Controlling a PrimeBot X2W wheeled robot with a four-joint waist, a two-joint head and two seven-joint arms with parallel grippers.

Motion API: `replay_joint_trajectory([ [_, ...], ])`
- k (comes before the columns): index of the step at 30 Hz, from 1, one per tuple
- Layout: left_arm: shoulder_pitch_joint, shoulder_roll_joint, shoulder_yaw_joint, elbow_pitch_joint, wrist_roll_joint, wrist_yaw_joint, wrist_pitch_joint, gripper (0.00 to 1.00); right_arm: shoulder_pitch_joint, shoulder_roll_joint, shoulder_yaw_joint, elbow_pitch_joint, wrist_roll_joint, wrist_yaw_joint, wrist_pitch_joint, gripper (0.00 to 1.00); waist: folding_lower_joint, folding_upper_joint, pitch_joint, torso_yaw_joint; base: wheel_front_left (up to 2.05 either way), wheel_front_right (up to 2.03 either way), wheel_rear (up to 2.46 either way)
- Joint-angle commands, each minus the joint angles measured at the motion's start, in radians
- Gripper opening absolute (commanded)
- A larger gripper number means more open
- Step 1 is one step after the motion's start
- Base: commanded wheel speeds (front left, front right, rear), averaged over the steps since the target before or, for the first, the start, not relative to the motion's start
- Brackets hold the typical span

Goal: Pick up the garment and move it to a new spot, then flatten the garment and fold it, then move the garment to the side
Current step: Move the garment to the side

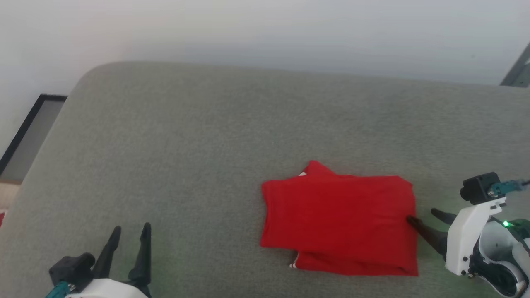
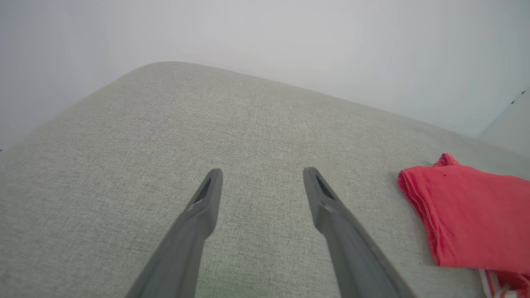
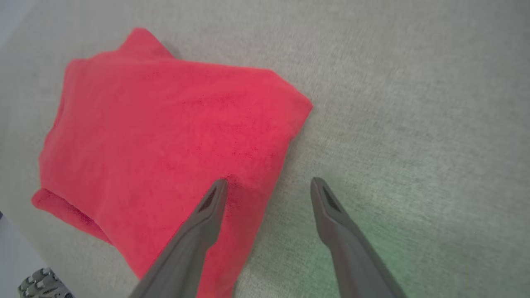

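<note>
1. Two sets of jaws on show, and both stand wide apart with nothing between them: the right gripper and the left gripper.
2. Straight ahead of the right jaws lies the garment, a flat red folded bundle on the grey upholstered surface.
3. One right fingertip hangs over the bundle's nearest edge and the other is over bare fabric just beside it. Whether it presses down, I cannot tell.
4. Here's what the next move turns on: the bundle's long axis runs on from the right jaws' tips and away from them, so they face a short end.
5. The left jaws are well apart from it. The garment sits off to their right, with bare surface ahead of them.
6. The right arm is clearly nearer. My read is that the folding is done and the shift to the side remains.
7. There's room to move: wide bare surface lies beyond the bundle's far end, towards the left jaws. The surface's rounded edge is far ahead of the left jaws, with a pale wall behind.
8. Watch the layers, because a pull from one end could slide them open.
</note>
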Motion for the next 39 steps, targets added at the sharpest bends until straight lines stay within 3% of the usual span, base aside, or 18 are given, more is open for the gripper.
replay_joint_trajectory([
  [1,-0.018,-0.008,-0.003,0.004,0.014,-0.007,-0.004,1.00,-0.012,-0.002,0.003,0.004,0.009,0.000,0.027,1.00,0.0000,-0.0001,0.021,0.020,0.00,0.00,0.00],
  [6,-0.046,-0.032,-0.008,0.016,0.025,-0.018,-0.004,1.00,-0.034,-0.001,0.008,0.034,0.022,0.000,0.164,1.00,0.0000,-0.0001,0.063,0.050,0.00,0.00,0.00],
  [11,-0.076,-0.056,-0.010,0.030,0.045,-0.028,-0.004,1.00,-0.040,0.043,0.022,0.101,0.022,-0.001,0.301,1.00,0.0000,-0.0001,0.102,0.072,0.00,0.00,0.00],
  [17,-0.106,-0.080,-0.007,0.048,0.067,-0.042,-0.004,1.00,-0.051,0.098,0.027,0.131,0.022,-0.001,0.379,1.00,0.0000,-0.0001,0.125,0.084,0.00,0.00,0.00],
  [18,-0.109,-0.083,-0.004,0.050,0.070,-0.042,-0.004,1.00,-0.053,0.101,0.030,0.124,0.023,-0.001,0.387,0.45,0.0000,-0.0001,0.125,0.084,0.00,0.00,0.00],
  [19,-0.111,-0.086,-0.002,0.052,0.074,-0.045,-0.004,1.00,-0.055,0.099,0.030,0.115,0.020,-0.001,0.391,0.00,0.0000,-0.0001,0.126,0.084,0.00,0.00,0.00],
  [29,-0.128,-0.094,0.021,0.052,0.093,-0.058,-0.004,1.00,-0.084,0.025,-0.054,0.030,0.013,-0.002,0.398,0.00,0.0000,-0.0001,0.127,0.048,0.00,0.00,0.00],
  [39,-0.195,-0.099,-0.005,0.052,0.124,-0.066,-0.004,1.00,-0.158,-0.074,-0.163,-0.007,0.006,-0.001,0.412,0.00,0.0000,-0.0001,0.165,-0.045,0.00,0.00,0.00],
])
